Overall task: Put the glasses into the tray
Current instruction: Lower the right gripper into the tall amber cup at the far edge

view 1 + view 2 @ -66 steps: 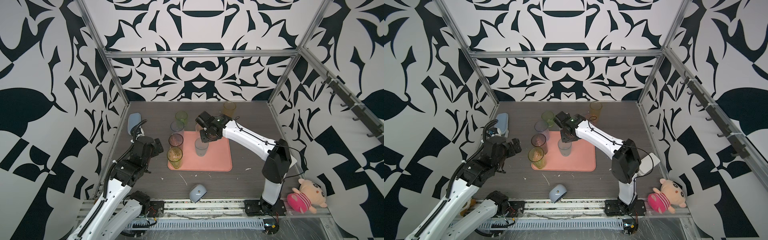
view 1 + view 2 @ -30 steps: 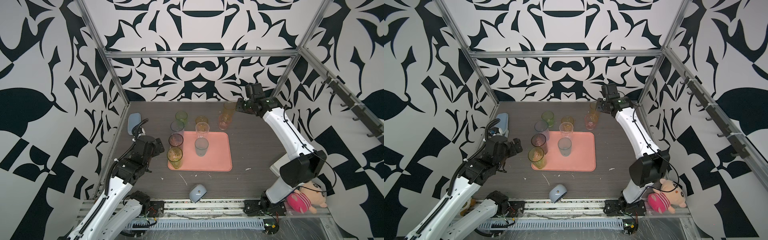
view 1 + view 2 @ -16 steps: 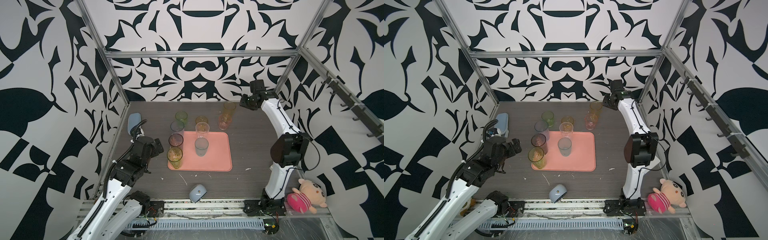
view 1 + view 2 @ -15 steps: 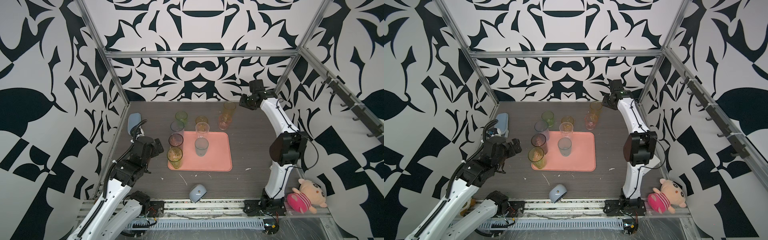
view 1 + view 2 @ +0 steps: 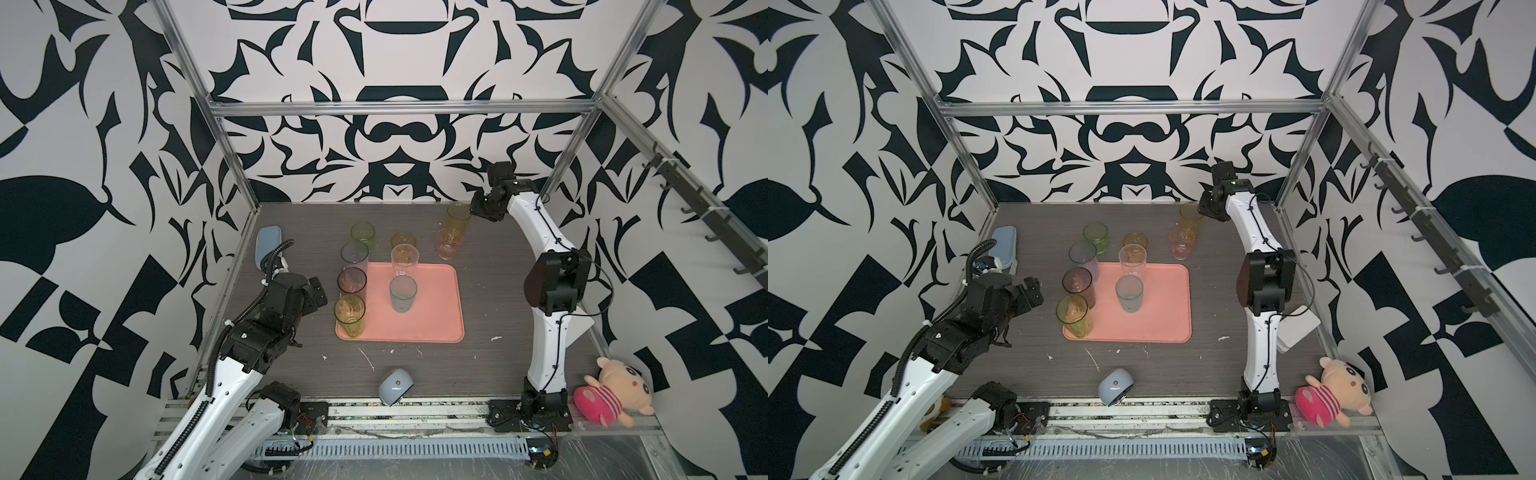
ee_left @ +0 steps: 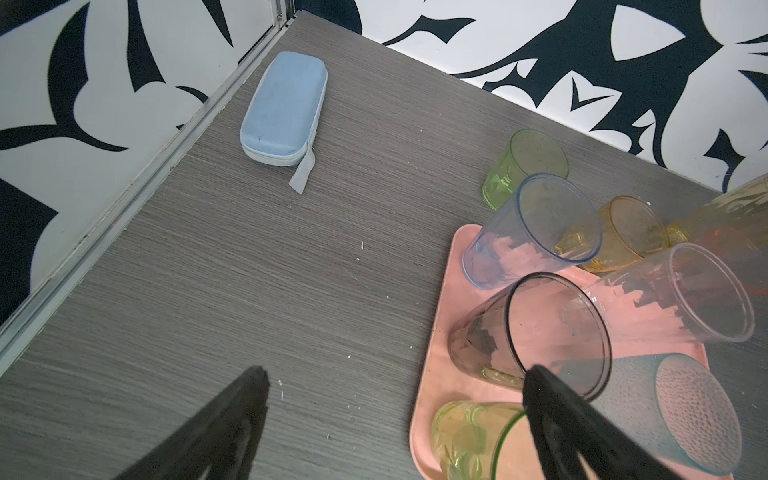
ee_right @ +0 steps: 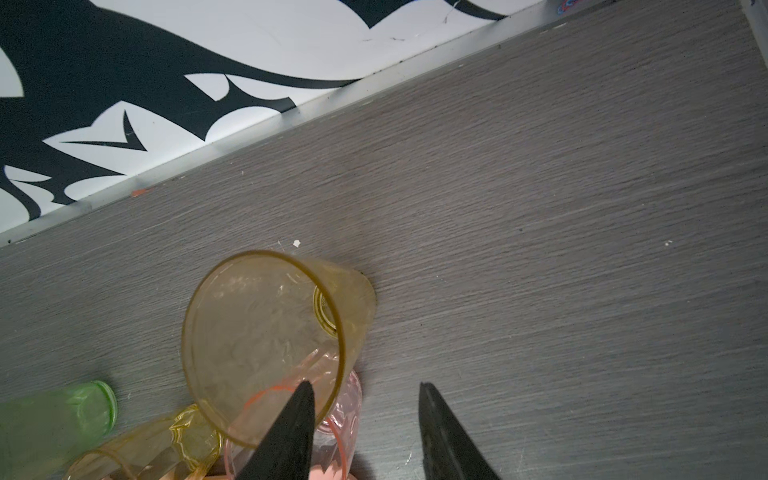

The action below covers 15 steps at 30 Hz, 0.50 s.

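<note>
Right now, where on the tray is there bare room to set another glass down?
The tray is bare on the right in both top views, from the teal glass and clear glass to its rim. Its left edge is crowded: blue glass, grey glass, yellow-green glass.

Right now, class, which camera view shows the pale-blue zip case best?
The left wrist view: the pale-blue zip case lies whole and close, its pull tab clear. Both top views show the case small beside the left wall. The right wrist view lacks it.

Pale-blue case (image 5: 268, 246), pale-blue mouse (image 5: 395, 385), plush toy (image 5: 609, 391), white box (image 5: 1301, 328).
</note>
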{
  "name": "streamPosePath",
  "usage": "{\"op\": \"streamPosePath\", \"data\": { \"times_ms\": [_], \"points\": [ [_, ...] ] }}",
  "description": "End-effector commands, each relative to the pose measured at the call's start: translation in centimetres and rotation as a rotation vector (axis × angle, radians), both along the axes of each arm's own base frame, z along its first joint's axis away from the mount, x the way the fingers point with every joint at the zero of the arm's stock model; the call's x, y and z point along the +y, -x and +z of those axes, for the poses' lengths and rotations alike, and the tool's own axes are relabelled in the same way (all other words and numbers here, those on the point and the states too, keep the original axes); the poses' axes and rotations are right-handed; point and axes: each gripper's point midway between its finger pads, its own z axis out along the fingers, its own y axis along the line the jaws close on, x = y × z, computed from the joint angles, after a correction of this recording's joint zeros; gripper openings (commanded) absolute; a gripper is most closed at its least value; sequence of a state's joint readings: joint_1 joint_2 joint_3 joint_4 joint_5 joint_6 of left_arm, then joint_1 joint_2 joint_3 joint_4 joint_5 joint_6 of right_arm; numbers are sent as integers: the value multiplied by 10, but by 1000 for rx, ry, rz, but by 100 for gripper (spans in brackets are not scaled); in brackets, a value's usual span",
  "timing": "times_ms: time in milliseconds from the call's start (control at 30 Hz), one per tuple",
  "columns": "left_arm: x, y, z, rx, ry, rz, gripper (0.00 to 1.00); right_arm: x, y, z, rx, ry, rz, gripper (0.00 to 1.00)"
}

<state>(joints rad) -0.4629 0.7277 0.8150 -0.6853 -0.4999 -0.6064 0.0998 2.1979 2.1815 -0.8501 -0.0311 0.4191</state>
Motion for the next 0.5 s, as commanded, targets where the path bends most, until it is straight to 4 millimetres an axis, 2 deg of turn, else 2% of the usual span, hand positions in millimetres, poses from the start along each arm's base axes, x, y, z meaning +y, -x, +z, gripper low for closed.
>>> {"op": "streamPosePath", "data": {
  "times_ms": [0, 467],
  "points": [
    [2, 2, 9, -9, 16, 15, 99, 2, -5, 24, -54, -19, 1, 43],
    [1, 1, 10, -7, 18, 12, 99, 7, -12, 6, -21, -43, 10, 36]
  ]
}}
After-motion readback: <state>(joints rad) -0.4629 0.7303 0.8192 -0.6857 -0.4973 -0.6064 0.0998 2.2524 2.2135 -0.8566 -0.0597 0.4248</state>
